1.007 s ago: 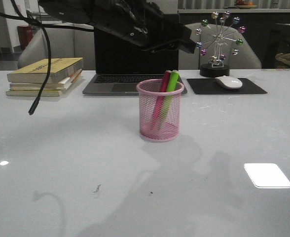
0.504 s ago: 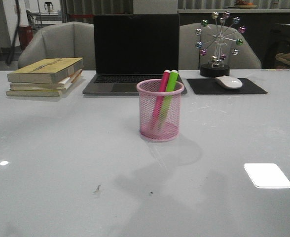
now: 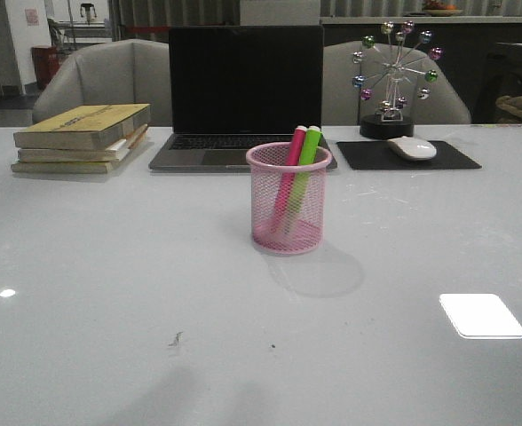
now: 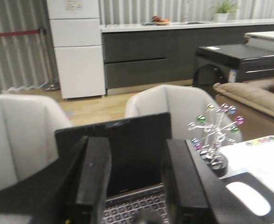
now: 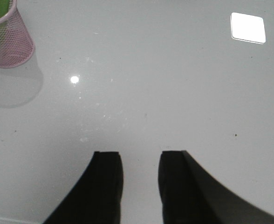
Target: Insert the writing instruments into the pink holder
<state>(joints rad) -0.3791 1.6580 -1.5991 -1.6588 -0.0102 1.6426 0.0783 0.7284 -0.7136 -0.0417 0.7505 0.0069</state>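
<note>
The pink mesh holder [image 3: 288,199] stands upright in the middle of the table. Inside it lean the hot pink marker [image 3: 289,173] and the lime green marker [image 3: 305,160], side by side, tops above the rim. The front view shows neither arm. In the left wrist view my left gripper [image 4: 137,144] is open and empty, raised and facing the laptop. My right gripper [image 5: 139,156] is open and empty above bare table, with the holder [image 5: 9,42] far off at the frame's corner, both markers [image 5: 1,11] showing in it.
A laptop [image 3: 243,89] stands behind the holder, with stacked books [image 3: 79,138] to its left. A mouse [image 3: 412,147] on a black pad and a ball ornament [image 3: 394,75] sit at the back right. Two chairs stand beyond the table.
One second ago the left arm hung over the laptop and holder in the front view; it has withdrawn out of that view. The holder and both markers have not moved.
</note>
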